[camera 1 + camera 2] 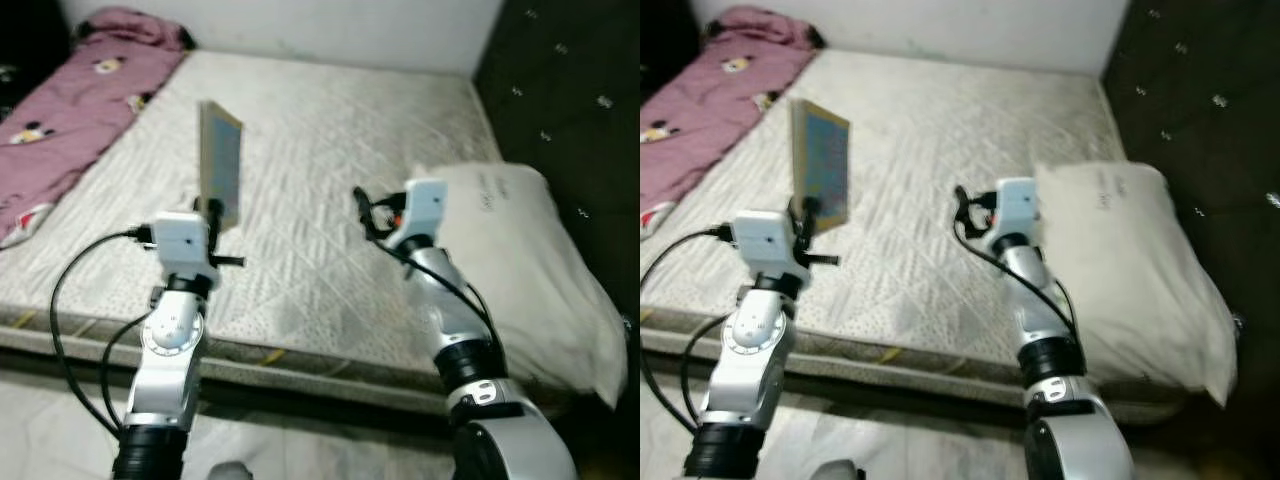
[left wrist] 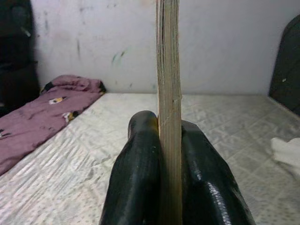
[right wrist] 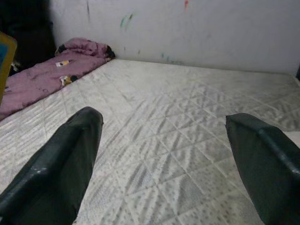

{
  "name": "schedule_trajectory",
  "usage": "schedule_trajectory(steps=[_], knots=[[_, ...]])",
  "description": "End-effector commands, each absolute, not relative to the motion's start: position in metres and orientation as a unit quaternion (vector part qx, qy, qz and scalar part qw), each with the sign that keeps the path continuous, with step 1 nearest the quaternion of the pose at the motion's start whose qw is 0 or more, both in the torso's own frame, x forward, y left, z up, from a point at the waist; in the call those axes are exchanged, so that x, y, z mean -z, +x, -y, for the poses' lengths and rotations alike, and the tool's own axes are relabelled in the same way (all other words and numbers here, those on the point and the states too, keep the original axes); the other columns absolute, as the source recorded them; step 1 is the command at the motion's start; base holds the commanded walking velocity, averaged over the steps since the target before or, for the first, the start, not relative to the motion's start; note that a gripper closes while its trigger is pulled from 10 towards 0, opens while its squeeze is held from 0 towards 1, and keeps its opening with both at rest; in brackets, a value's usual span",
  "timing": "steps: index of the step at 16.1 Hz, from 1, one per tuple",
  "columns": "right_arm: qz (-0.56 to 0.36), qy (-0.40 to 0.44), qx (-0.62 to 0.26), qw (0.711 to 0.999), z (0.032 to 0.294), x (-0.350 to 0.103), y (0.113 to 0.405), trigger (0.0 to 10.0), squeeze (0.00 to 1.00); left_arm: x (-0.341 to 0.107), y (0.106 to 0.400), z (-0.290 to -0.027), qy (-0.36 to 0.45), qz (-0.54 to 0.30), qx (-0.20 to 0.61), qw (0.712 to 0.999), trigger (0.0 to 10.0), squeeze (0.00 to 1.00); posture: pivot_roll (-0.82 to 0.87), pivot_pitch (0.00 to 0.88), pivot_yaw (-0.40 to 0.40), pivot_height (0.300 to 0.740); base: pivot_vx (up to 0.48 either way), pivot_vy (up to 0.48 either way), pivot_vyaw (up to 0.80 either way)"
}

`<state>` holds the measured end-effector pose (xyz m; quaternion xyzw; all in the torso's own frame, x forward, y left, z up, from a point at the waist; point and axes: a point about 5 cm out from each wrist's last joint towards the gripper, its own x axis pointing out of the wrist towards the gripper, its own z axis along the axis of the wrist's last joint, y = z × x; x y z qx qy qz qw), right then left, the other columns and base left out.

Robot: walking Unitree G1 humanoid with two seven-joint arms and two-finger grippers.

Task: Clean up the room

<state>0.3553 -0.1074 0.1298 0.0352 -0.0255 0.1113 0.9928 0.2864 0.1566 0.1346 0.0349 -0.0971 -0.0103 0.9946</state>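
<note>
Left wrist view puts your left gripper [image 2: 169,154] right before you, its black fingers [image 2: 138,173] pinching a thin book [image 2: 168,70] held upright on edge above the near part of the mattress [image 1: 330,150]. Your right gripper [image 3: 164,154] hovers over the quilted surface with its fingers spread wide apart. Beside it lies a white pillow [image 1: 520,250]. Farther off, a pink blanket [image 1: 70,110] stretches along the mattress's left side to the far wall.

Pink cartoon-print blanket [image 1: 70,100] on a white diamond-quilted mattress [image 1: 330,200]; white pillow [image 1: 520,260].
</note>
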Motion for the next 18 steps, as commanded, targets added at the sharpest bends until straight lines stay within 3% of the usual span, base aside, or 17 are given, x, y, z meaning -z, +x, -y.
schedule_trajectory(steps=[1, 12, 18], knots=[[0.034, 0.034, -0.109, 0.993, 0.1067, -0.1329, 0.3553, 10.0, 0.00, -0.1465, 0.2882, -0.1562, 0.037, 0.125, 0.014, 0.991, 10.0, 0.00, -0.05, 0.000, -0.031, 0.740, 0.319, 0.000, 0.00], [0.028, 0.034, -0.106, 0.993, 0.1089, -0.1297, 0.3551, 10.0, 0.00, -0.1421, 0.2887, -0.1604, 0.041, 0.108, -0.033, 0.993, 10.0, 0.00, -0.05, 0.000, -0.035, 0.740, 0.026, 0.000, 0.00], [0.025, 0.034, -0.108, 0.993, 0.1077, -0.1293, 0.3557, 10.0, 0.00, -0.1426, 0.2893, -0.1594, 0.040, 0.108, -0.032, 0.993, 10.0, 0.00, -0.05, 0.000, -0.035, 0.740, 0.000, 0.000, -0.79]])
